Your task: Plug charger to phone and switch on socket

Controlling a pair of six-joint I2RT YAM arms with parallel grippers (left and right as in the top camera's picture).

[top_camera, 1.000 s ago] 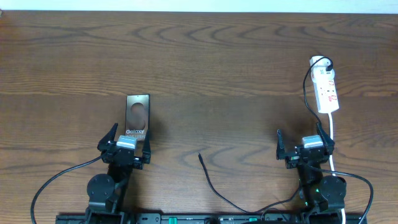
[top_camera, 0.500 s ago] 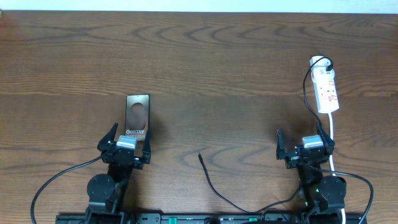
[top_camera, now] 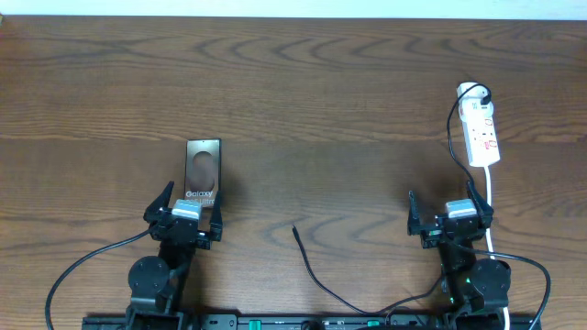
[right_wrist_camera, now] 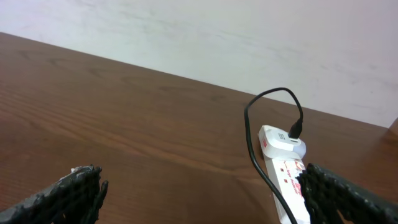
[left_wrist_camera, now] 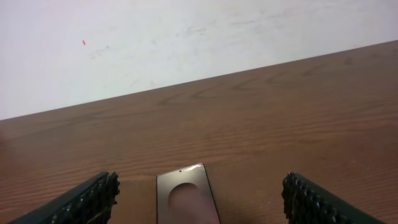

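The phone [top_camera: 203, 173] lies flat on the table left of centre, its near end by my left gripper [top_camera: 188, 203]; it also shows in the left wrist view [left_wrist_camera: 185, 199] between the open fingers [left_wrist_camera: 199, 202]. The charger cable's plug tip [top_camera: 296, 230] lies loose on the table between the arms, the cable [top_camera: 323, 286] running back to the front edge. The white socket strip [top_camera: 481, 133] lies at the far right, with a black plug in its far end [right_wrist_camera: 296, 130]. My right gripper [top_camera: 449, 206] is open and empty, just before the strip [right_wrist_camera: 287, 180].
The strip's white cord [top_camera: 492, 202] runs down past the right arm. A thin black cable [right_wrist_camera: 258, 158] loops beside the strip. A pale wall [left_wrist_camera: 186, 43] stands behind the table's far edge.
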